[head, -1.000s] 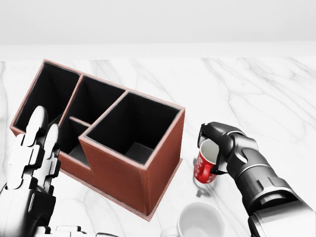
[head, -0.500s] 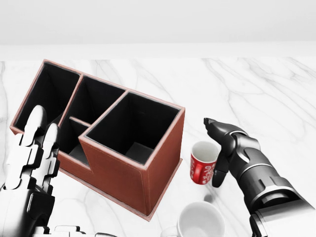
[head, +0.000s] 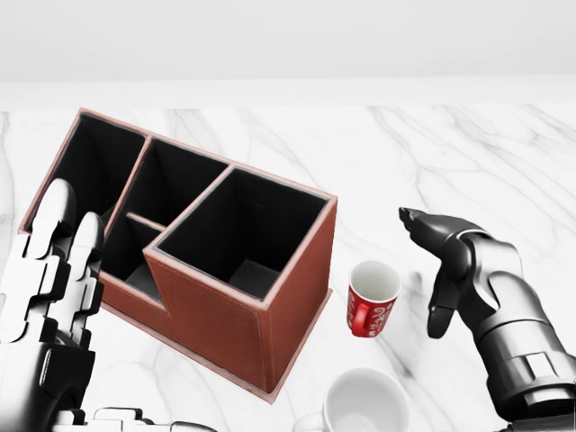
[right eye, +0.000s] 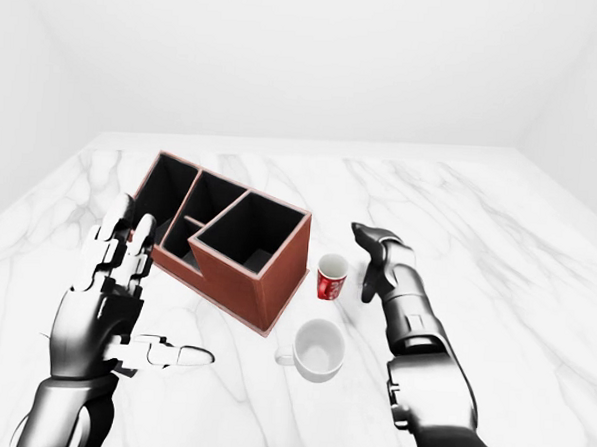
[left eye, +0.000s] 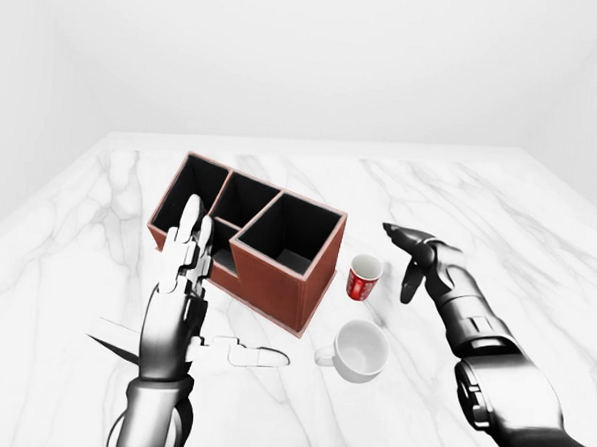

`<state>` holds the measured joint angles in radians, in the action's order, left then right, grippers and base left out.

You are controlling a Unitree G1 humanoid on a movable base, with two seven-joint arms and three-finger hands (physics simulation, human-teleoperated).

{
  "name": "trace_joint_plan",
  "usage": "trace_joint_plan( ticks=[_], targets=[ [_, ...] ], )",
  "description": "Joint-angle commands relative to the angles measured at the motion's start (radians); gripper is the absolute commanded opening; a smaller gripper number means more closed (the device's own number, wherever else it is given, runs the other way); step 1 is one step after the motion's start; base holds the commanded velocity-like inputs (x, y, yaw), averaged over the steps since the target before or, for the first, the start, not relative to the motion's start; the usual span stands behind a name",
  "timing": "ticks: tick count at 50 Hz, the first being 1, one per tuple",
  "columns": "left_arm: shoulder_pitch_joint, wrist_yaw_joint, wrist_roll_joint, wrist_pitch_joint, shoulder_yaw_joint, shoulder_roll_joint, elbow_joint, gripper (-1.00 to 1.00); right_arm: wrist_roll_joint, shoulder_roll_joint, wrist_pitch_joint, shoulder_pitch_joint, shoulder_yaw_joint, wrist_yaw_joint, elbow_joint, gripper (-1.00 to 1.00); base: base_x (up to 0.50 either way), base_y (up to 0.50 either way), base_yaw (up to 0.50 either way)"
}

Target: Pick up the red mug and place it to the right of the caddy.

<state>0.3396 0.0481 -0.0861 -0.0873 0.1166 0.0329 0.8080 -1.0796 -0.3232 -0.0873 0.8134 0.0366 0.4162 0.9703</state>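
Standing upright on the marble table [head: 468,153], red mug [head: 372,298], just right of the caddy [head: 193,247] and clear of its wall. Hovering just right of the mug, right hand [head: 454,265], fingers spread wide, gripping nothing. Sitting below the mug in the head view, white mug [head: 364,402]. Hanging beside the caddy's left end, left hand [left eye: 180,277], fingers extended, empty.

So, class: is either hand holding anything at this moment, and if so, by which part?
Nothing is held. The red mug stands free on the table beside the caddy; the right hand is open beside it, and the left hand is open too.
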Motion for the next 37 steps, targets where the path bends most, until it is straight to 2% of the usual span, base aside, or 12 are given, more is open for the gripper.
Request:
trace_joint_plan(
  ticks=[1, 4, 10, 13, 15, 19, 23, 26, 27, 29, 37],
  targets=[
    [0.007, -0.014, 0.005, 0.0, 0.004, 0.002, 0.026, 1.0, -0.062, -0.09, 0.0, -0.274, -0.129, 0.282, -0.659, 1.0, 0.0, 0.0, 0.0],
    [0.008, -0.015, 0.005, 0.0, 0.004, 0.003, 0.022, 1.0, -0.033, -0.105, 0.0, -0.32, -0.197, 0.282, -0.839, 1.0, 0.0, 0.0, 0.0],
    [0.011, -0.01, 0.01, 0.0, -0.003, 0.003, 0.036, 1.0, 0.035, -0.132, 0.0, -0.413, -0.287, 0.282, -1.044, 1.0, 0.0, 0.0, 0.0],
    [0.009, -0.015, 0.005, 0.0, 0.005, 0.002, 0.023, 1.0, 0.105, -0.133, 0.0, -0.469, -0.351, 0.282, -1.219, 1.0, 0.0, 0.0, 0.0],
    [0.013, -0.017, 0.003, 0.0, 0.009, 0.004, 0.027, 1.0, 0.168, -0.118, 0.0, -0.513, -0.4, 0.282, -1.367, 1.0, 0.0, 0.0, 0.0],
    [0.015, -0.016, 0.008, 0.0, 0.003, 0.005, 0.033, 1.0, 0.234, -0.092, 0.0, -0.558, -0.437, 0.282, -1.522, 1.0, 0.0, 0.0, 0.0],
    [0.023, -0.002, 0.016, 0.0, -0.007, 0.007, 0.045, 1.0, 0.259, -0.071, 0.0, -0.63, -0.452, 0.282, -1.579, 1.0, 0.0, 0.0, 0.0],
    [0.014, 0.0, 0.019, 0.0, -0.014, 0.001, 0.038, 1.0, 0.315, -0.081, 0.0, -0.661, -0.528, 0.282, -1.673, 1.0, 0.0, 0.0, 0.0],
    [0.018, -0.002, 0.014, 0.0, -0.011, 0.001, 0.043, 1.0, 0.346, -0.087, 0.0, -0.658, -0.569, 0.282, -1.73, 0.78, 0.0, 0.0, 0.0],
    [0.021, -0.002, 0.013, 0.0, -0.009, 0.0, 0.051, 1.0, 0.386, -0.086, 0.0, -0.676, -0.602, 0.282, -1.8, 1.0, 0.0, 0.0, 0.0],
    [0.026, -0.004, 0.013, 0.0, -0.006, 0.004, 0.057, 1.0, 0.557, 0.05, 0.0, -0.804, -0.716, 0.282, -2.013, 1.0, 0.0, 0.0, 0.0]
  ],
)
